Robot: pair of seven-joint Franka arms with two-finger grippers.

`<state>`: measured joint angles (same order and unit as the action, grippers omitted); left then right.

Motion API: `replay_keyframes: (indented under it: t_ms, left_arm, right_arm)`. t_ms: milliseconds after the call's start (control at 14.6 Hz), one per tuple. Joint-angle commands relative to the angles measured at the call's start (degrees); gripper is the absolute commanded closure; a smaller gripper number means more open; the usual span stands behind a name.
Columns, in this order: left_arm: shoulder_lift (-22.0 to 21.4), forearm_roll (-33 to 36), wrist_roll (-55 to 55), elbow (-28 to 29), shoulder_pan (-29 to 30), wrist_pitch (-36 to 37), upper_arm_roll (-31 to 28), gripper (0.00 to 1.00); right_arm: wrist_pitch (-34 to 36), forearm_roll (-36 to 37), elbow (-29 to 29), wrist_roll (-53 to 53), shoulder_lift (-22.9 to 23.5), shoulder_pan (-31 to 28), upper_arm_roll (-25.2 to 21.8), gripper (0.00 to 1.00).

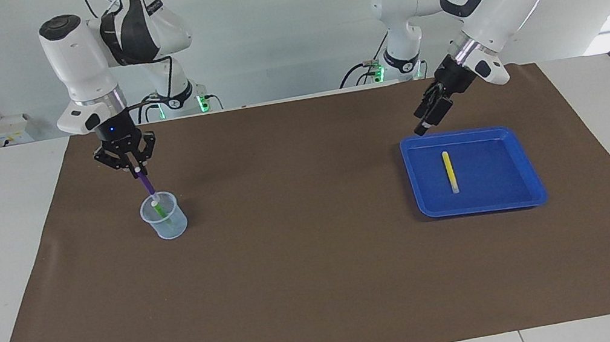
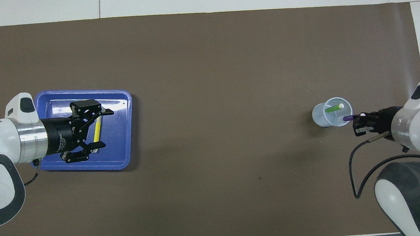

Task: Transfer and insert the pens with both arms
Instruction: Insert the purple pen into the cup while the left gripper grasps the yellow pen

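Over the clear cup (image 1: 164, 216), the right gripper (image 1: 135, 168) is pinching the purple pen (image 1: 147, 184) by its top; 1 green pen (image 1: 162, 211) is standing inside. Above the blue tray (image 1: 518, 162), the left gripper (image 1: 424, 125) is hanging, jaws apart, near the yellow pen (image 1: 449, 171). Light, stiff and likely slippery, it is asking for a mid-barrel grip.

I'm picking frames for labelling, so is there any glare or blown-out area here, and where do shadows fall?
Facing view: daylight washes out the edge at the left arm's end; soft shadow beside the clear cup. Overhead view: pale sheen on the blue tray floor; no blur.
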<state>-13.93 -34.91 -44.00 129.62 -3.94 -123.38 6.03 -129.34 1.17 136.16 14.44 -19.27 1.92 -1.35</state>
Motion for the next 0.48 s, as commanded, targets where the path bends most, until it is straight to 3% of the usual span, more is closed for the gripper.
replay_keyframes:
  t_ms: [0,410]
  left_arm:
    - [3.5,5.7,10.4,-0.4,0.8,1.3,-0.1,0.0]
    - [12.4,21.5,38.6,-3.7,4.5,0.2,-0.5,0.0]
  right_arm:
    - [-3.2,0.9,0.6,1.2,2.0,-0.5,-0.1,1.0]
    - [-4.4,0.8,0.6,0.8,4.9,-0.5,-1.5,1.0]
